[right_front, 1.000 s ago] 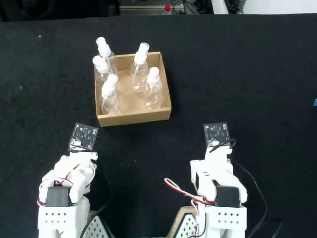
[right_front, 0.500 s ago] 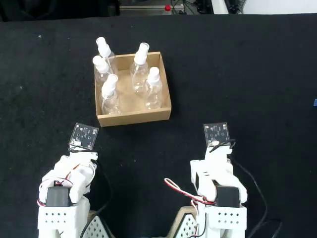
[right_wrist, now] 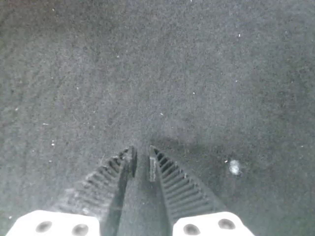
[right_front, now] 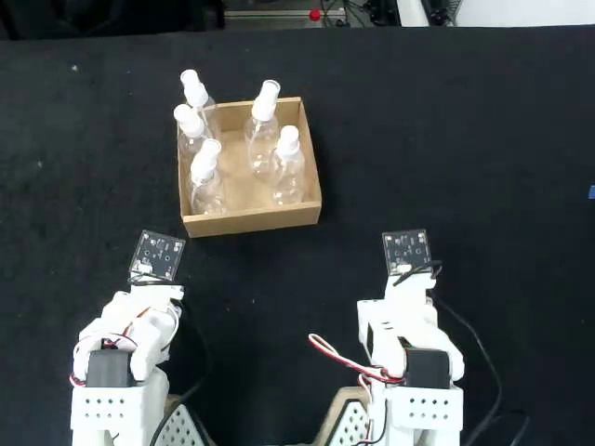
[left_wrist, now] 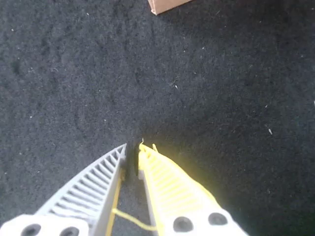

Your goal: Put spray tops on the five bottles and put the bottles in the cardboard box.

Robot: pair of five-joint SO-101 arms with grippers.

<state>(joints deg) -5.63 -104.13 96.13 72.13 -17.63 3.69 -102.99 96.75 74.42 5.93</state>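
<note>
The cardboard box [right_front: 251,219] sits on the black cloth, left of centre. Five clear bottles stand inside it, each with a white spray top: one at the back left corner [right_front: 197,97], one just in front of it [right_front: 191,128], one at the front left [right_front: 206,177], one at the back right [right_front: 263,116], one at the front right [right_front: 287,160]. Both arms are folded back at the near edge, well short of the box. My left gripper [left_wrist: 133,147] hangs shut and empty over bare cloth, with a box corner [left_wrist: 165,5] farther off. My right gripper [right_wrist: 141,156] is shut with a thin slit, empty.
The black cloth [right_front: 446,139] covers the whole table. Loose red and white wires [right_front: 339,358] lie by the right arm's base. A small blue thing [right_front: 591,192] pokes in at the right edge. Clutter lines the far edge, including a red knob [right_front: 316,15].
</note>
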